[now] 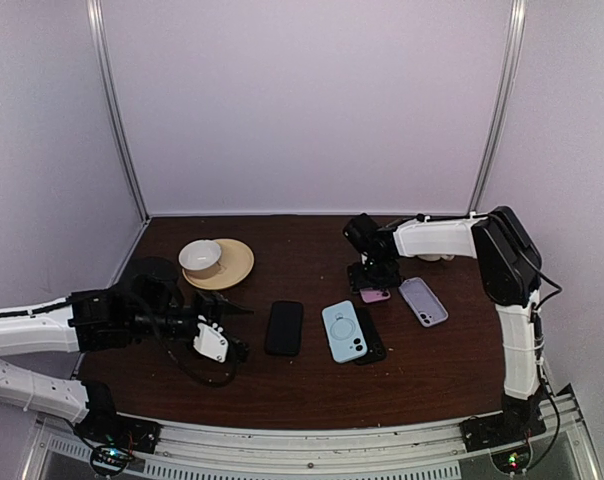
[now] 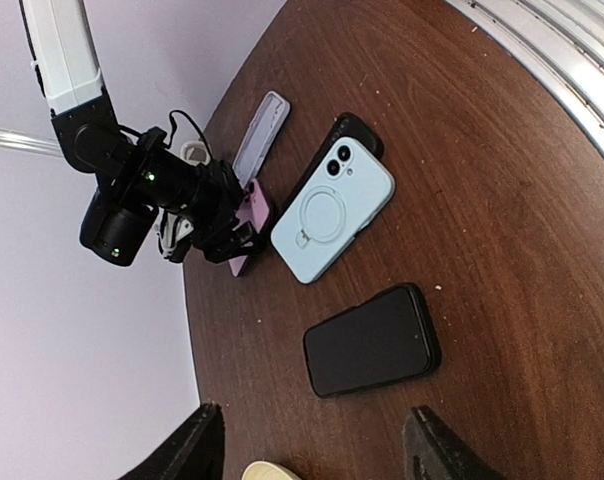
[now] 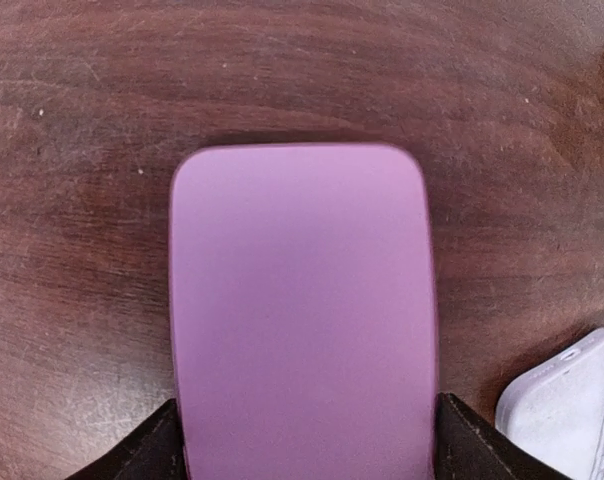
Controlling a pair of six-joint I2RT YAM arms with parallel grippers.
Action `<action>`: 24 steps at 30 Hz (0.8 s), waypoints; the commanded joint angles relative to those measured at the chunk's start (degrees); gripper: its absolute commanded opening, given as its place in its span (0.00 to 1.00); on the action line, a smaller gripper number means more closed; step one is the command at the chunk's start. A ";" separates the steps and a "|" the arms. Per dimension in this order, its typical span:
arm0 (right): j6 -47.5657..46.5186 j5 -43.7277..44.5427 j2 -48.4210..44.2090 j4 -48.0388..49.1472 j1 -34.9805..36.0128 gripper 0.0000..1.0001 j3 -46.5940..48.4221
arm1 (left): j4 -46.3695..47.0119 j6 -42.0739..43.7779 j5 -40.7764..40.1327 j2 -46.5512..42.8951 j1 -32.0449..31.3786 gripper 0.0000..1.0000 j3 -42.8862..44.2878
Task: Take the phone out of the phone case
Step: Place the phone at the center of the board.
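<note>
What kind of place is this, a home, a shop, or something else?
Probably a robot test booth, not a home: plain white panel walls held by thin metal frame posts enclose a dark brown wooden table, and two white robot arms are mounted at its near edge.

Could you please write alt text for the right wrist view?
A pink phone lies flat on a dark wooden table, the right gripper straddling its lower end. A lilac case's corner shows at lower right.
</note>
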 commanded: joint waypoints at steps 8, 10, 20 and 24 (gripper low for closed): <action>-1.38 -0.28 -6.33 -1.07 -1.49 1.00 -1.40 | 2.72 -11.14 -4.76 4.60 -0.04 0.67 4.59; -1.78 -0.54 -7.85 -3.07 -1.50 0.99 -0.50 | 2.65 -16.58 -7.34 6.52 0.00 0.68 6.84; -3.00 2.38 -20.75 -6.11 -1.45 0.99 -6.31 | -16.09 -49.24 -29.75 25.00 -0.04 0.79 30.53; -2.54 3.56 -27.03 -2.32 -1.50 1.00 -11.62 | -23.62 -64.49 -30.45 31.07 -0.01 0.95 37.80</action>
